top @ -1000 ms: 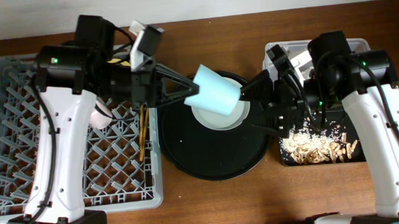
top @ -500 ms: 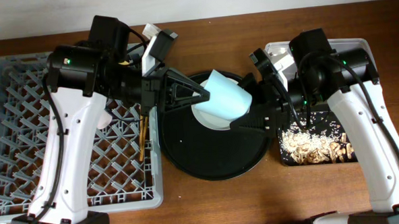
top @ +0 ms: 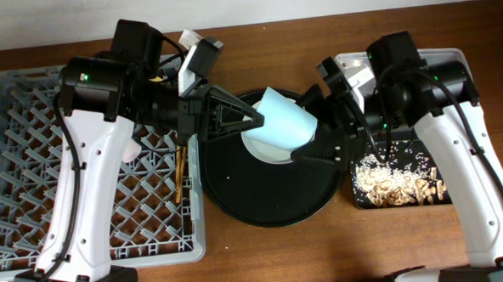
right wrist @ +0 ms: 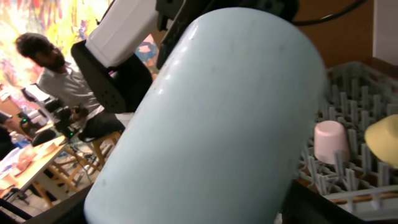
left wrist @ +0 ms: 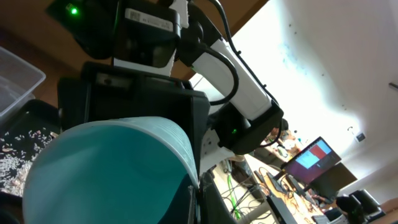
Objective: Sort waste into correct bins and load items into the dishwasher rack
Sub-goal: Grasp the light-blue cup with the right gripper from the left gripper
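Note:
The light blue cup (top: pixel 285 122) hangs tilted above the pale grey plate (top: pixel 269 153). My left gripper (top: pixel 257 122) is shut on the cup's rim, and the left wrist view looks into the cup (left wrist: pixel 112 168) with the fingers (left wrist: pixel 196 199) pinching its wall. My right gripper (top: pixel 298 129) is open, with a finger on either side of the cup's base. The cup (right wrist: pixel 211 118) fills the right wrist view. The dishwasher rack (top: pixel 33 210) holds the chopsticks (top: pixel 180 170), the pink cup (right wrist: pixel 329 140) and the yellow bowl (right wrist: pixel 382 140).
The plate lies on a large round black tray (top: pixel 237 193) in the middle of the table. At the right, a shallow black tray (top: pixel 441 202) holds beige food scraps (top: pixel 398 186). The clear tub (top: pixel 452 51) stands behind it, mostly hidden by my right arm.
Both grippers closed in on each other and the cup moved slightly right. My left gripper kept hold of the rim. Since half a second ago my right fingers have closed a little.

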Controlling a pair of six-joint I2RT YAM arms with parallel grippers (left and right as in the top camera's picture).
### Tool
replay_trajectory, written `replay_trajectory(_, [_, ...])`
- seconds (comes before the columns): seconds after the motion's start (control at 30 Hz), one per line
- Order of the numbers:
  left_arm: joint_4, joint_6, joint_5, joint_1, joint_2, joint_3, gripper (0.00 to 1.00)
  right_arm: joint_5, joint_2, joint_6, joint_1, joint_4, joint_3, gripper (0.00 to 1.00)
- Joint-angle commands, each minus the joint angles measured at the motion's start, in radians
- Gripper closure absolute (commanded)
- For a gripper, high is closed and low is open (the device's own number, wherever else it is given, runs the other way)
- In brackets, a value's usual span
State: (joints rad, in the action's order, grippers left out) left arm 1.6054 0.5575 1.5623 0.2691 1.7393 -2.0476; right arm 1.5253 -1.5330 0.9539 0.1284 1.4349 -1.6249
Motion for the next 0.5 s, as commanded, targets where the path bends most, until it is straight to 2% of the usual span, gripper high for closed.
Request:
replay_trajectory(0.0, [0.004, 0.021, 0.011, -0.004, -0.001, 0.000, 1.00, 0.027, -0.005, -0.024, -0.040, 0.000, 0.005, 0.17])
replay_trajectory(0.23, [0.005, 0.035, 0.011, -0.003, -0.001, 0.000, 1.00, 0.027, -0.005, -0.027, -0.031, -0.006, 0.005, 0.10])
replay_trajectory(0.47, [0.005, 0.042, 0.011, -0.003, -0.001, 0.000, 1.00, 0.027, -0.005, -0.027, -0.031, -0.040, 0.005, 0.12])
